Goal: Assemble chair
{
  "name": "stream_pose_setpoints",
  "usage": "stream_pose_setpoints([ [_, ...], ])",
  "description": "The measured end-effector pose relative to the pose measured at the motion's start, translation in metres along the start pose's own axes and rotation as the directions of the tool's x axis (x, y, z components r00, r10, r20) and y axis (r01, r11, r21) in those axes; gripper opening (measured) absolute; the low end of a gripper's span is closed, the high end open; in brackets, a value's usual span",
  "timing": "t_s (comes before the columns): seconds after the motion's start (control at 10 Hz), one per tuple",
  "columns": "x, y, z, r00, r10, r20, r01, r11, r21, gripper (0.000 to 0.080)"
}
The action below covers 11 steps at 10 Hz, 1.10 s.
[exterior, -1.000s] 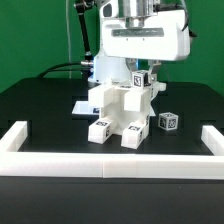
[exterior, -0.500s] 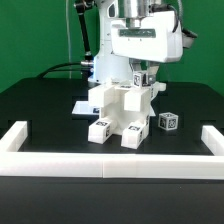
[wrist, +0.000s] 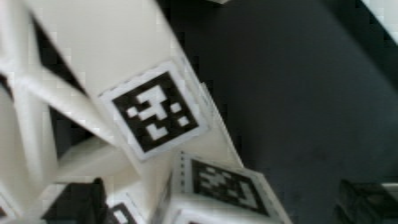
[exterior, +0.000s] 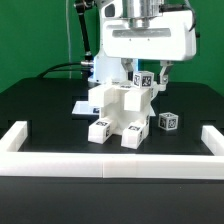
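On the black table [exterior: 40,110]: one chair [exterior: 120,105], one loose block [exterior: 168,121]; above, tool [exterior: 144,72] spread wide.

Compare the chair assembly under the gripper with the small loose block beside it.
The chair assembly is large, built of several joined pieces; the loose block is one small cube. The assembly sits below the gripper; the block lies apart, toward the exterior view's right. Both are white with marker tags.

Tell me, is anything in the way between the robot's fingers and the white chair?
No, nothing I can see. The fingers hang right over the chair, one on each side of its top tagged piece. The small loose block sits apart, toward the exterior view's right.
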<state>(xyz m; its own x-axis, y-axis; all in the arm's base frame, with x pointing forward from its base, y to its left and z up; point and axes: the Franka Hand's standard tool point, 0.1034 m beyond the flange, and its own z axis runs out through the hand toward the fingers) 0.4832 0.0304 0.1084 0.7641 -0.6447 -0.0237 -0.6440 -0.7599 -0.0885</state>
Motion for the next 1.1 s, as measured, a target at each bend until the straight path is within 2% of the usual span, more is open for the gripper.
stream_pose_setpoints([
  [0.4,0.0007,0.0012,0.0000,0.963,-0.271,0.000,0.271,0.963,-0.002,0.0649],
  [0.6,0.0004,0.0010,-0.0009,0.910,-0.415,-0.001,0.415,0.910,-0.017,0.0649],
  [1.1,0.0017,0.0021,-0.0016,0.683,-0.731,0.010,0.730,0.682,-0.035,0.0649],
])
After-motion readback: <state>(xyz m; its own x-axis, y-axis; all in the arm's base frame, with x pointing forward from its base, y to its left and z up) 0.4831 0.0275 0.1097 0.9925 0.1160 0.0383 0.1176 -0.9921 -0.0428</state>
